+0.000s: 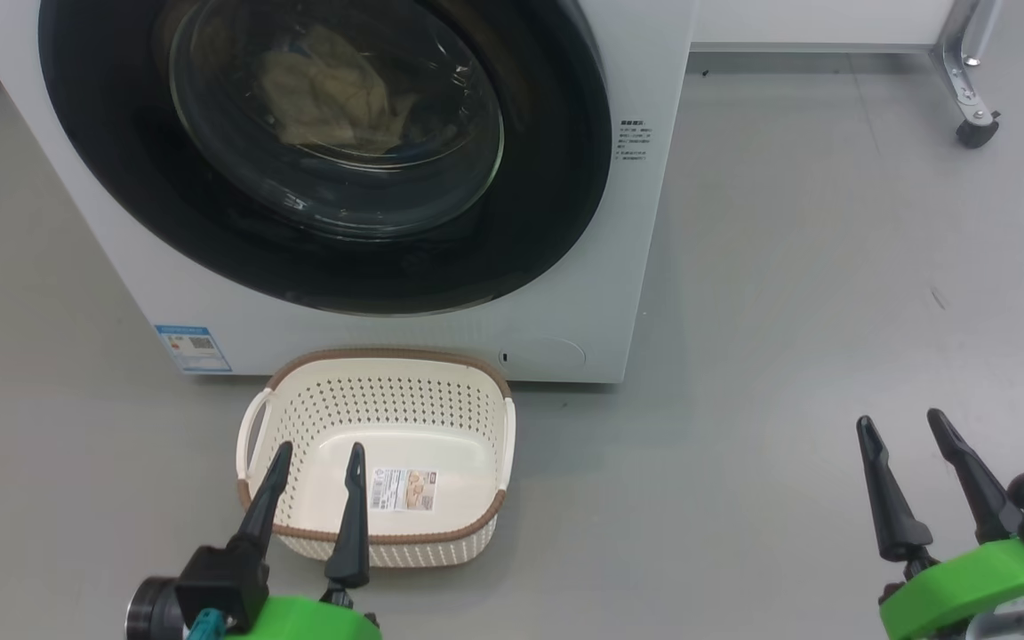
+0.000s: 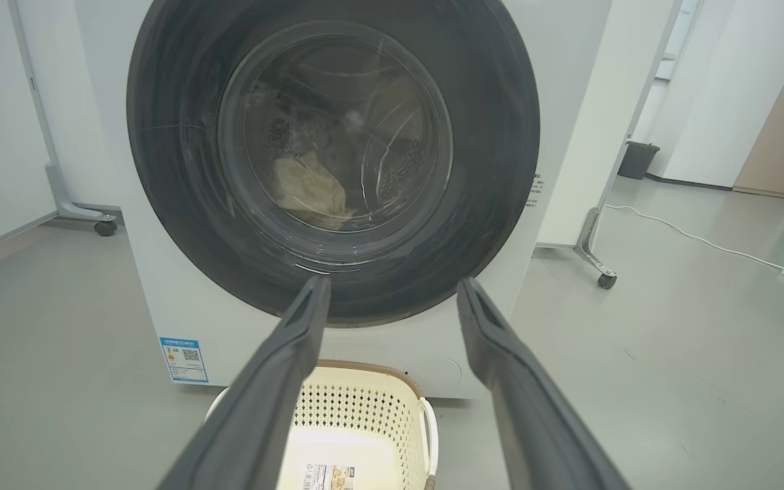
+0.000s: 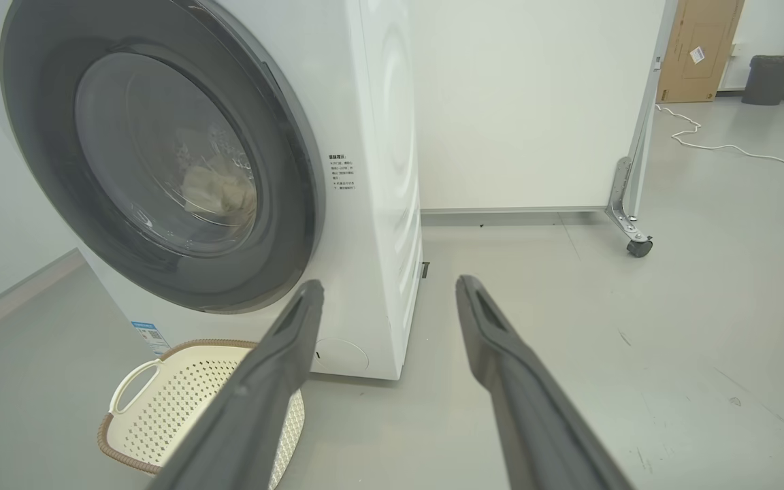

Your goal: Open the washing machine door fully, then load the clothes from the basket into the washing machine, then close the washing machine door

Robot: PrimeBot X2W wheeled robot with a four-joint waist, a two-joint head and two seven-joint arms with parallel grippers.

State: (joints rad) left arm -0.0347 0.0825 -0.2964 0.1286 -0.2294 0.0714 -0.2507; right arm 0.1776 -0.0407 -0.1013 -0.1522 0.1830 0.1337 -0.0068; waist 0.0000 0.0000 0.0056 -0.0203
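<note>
From the head view, the washing machine door (image 1: 556, 178) sits against the white washing machine (image 1: 654, 267). The pale-yellow clothes (image 1: 325, 93) lie behind its glass. The cream basket (image 1: 388, 357) stands on the floor just in front of the machine, with nothing in it but its label (image 1: 404, 490). The left gripper (image 1: 320, 447) hangs over the basket's near rim, jaws spread and holding nothing. The right gripper (image 1: 899, 418) is well apart to the right, over bare floor, also spread and holding nothing.

In the left wrist view, the left gripper (image 2: 393, 280) points at the door's lower edge, with the clothes low in the drum.

In the right wrist view, the door ring looks flush with the front, though I cannot tell whether the latch has caught.

The task appears to be at its last step. A good finish would be one firm push on the black ring at the right edge, away from the glass. The arms should then draw back without touching the basket.
</note>
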